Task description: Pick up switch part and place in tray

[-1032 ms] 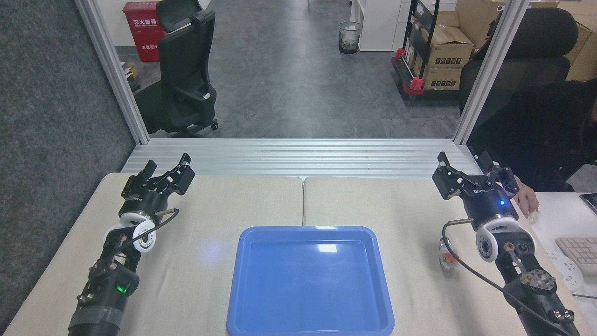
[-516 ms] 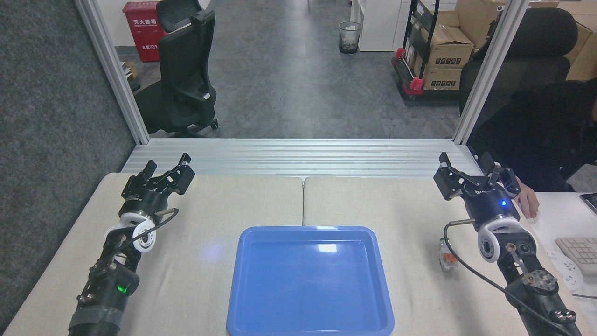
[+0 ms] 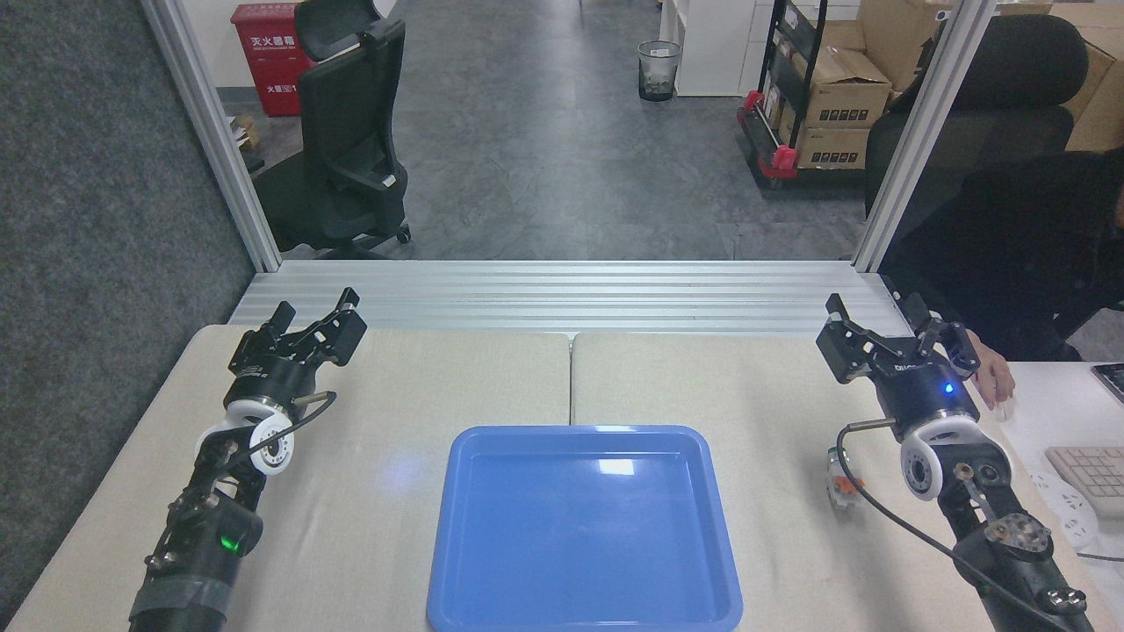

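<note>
The switch part (image 3: 839,483), a small white block with an orange middle, lies on the table right of the tray, partly behind my right arm's cable. The blue tray (image 3: 584,527) sits at the front centre with nothing in it. My right gripper (image 3: 896,329) stands open above the table's far right edge, well beyond the switch part, with nothing between its fingers. Open too and holding nothing, my left gripper (image 3: 312,320) hovers over the far left corner.
A person's hand (image 3: 992,377) rests on a white mouse just right of my right gripper. A keyboard (image 3: 1093,474) lies on the white desk at right. An aluminium rail (image 3: 562,294) borders the table's far edge.
My right arm has stayed almost in place, but the gripper has turned a little. The left arm, tray and switch part have stayed put.
</note>
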Controlling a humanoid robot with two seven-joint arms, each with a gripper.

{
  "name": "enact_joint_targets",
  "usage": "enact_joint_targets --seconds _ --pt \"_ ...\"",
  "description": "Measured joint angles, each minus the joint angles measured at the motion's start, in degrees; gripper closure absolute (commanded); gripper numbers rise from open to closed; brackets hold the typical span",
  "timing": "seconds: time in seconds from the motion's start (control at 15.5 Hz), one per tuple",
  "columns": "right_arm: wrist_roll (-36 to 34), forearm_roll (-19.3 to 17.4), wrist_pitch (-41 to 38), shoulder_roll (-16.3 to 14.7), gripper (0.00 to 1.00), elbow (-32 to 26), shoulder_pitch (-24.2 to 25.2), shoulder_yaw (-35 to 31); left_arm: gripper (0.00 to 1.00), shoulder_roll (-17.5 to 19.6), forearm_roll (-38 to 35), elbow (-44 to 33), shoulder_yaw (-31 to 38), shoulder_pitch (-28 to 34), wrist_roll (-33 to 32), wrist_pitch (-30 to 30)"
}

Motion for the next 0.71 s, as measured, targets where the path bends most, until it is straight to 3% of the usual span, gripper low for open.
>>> enact_joint_targets --seconds 0.71 --pt "0.2 0.2 1.1 -0.2 0.01 0.07 1.35 -0.05 0.0 -0.01 0.03 -0.01 0.0 -0.02 0.0 0.04"
